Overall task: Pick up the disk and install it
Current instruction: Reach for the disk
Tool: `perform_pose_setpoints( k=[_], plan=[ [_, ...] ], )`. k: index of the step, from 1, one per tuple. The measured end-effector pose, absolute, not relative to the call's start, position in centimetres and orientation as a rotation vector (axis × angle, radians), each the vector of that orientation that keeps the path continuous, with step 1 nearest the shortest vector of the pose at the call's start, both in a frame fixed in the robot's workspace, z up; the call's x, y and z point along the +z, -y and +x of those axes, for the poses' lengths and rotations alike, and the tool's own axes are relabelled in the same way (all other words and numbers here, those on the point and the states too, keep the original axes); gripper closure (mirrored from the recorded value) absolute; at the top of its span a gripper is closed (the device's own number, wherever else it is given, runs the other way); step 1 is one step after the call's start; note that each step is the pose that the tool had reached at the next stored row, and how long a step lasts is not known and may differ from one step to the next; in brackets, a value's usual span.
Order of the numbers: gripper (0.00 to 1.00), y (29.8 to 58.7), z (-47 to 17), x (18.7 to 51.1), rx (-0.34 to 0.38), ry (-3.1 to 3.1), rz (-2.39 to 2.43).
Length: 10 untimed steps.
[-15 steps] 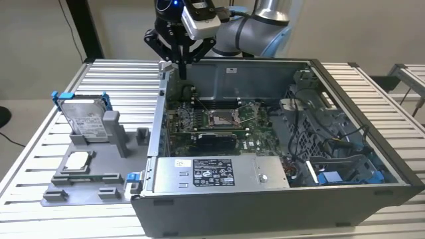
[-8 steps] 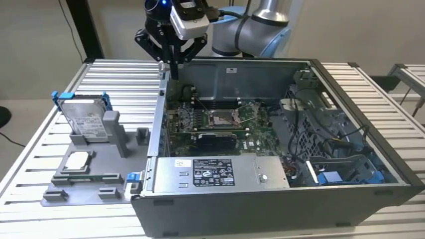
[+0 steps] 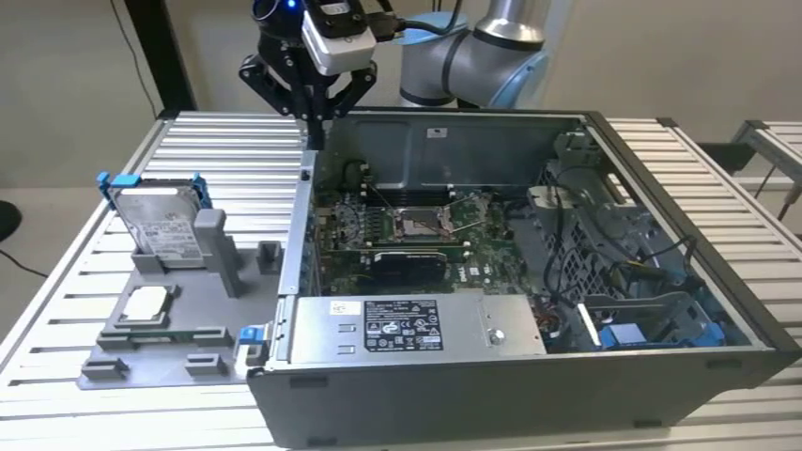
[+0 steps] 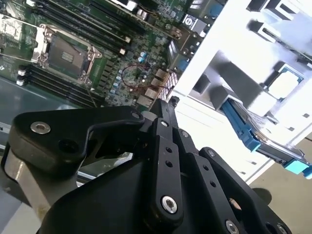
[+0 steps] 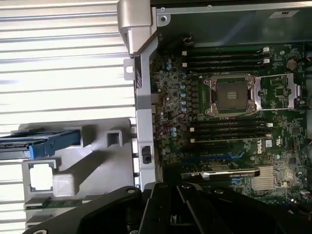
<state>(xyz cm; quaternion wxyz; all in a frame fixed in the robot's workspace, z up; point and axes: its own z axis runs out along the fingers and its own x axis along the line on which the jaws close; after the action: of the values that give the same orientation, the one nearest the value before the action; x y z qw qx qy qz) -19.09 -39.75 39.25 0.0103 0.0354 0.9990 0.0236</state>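
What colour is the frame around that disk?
Blue; the bracket around the disk shows best in the exterior view.

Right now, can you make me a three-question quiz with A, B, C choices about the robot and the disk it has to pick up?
1. Where is the disk?
A. On the floor
B. On the grey stand beside the computer case
C. On a shelf

2. What colour is the disk's carrier bracket?
A. Red
B. Blue
C. Yellow

3. What is the gripper carrying?
A. The disk
B. A screwdriver
C. Nothing

Answers:
1 B: the disk rests on the stand, to the exterior view's left of the case.
2 B: blue plastic frames the disk's edges.
3 C: the gripper hangs above the case's wall, apart from the disk, with nothing in it.
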Motion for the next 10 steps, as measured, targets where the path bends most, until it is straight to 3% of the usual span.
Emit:
perform_pose_setpoints(
  k=[10],
  plan=[
    [1.0,39.73,-19.97,39.21,0.073,-3.118,0.111]
  ],
)
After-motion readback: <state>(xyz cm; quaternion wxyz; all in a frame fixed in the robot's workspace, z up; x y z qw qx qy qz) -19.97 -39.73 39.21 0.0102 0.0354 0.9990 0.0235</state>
